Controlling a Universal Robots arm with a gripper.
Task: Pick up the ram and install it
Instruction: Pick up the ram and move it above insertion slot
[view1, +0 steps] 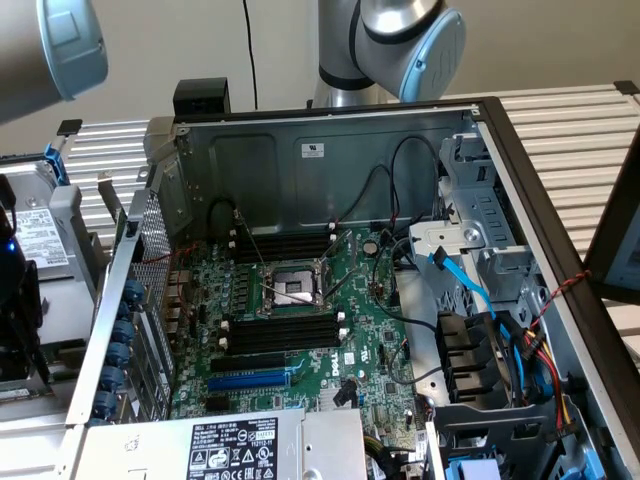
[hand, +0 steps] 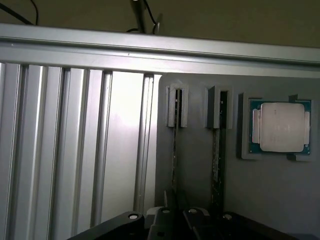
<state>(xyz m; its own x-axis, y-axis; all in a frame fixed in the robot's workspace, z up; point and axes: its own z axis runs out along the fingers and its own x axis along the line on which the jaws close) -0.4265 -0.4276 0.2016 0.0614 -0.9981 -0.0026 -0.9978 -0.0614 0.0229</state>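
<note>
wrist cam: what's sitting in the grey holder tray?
The grey holder has two ram sticks on edge in its slots and a CPU in its square recess. The hand covers the sticks' near ends.

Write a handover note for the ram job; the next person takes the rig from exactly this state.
Gripper: hangs over the grey tray, nearest the sticks; open or shut can't be read.
Ram: two thin dark sticks stand on edge in the tray's holders, beside the processor chip. Neither is lifted.
Computer case: open, and the black memory slots on the board are all empty.
Done: nothing picked, nothing installed.
Left: the pick-up and the install.
</note>
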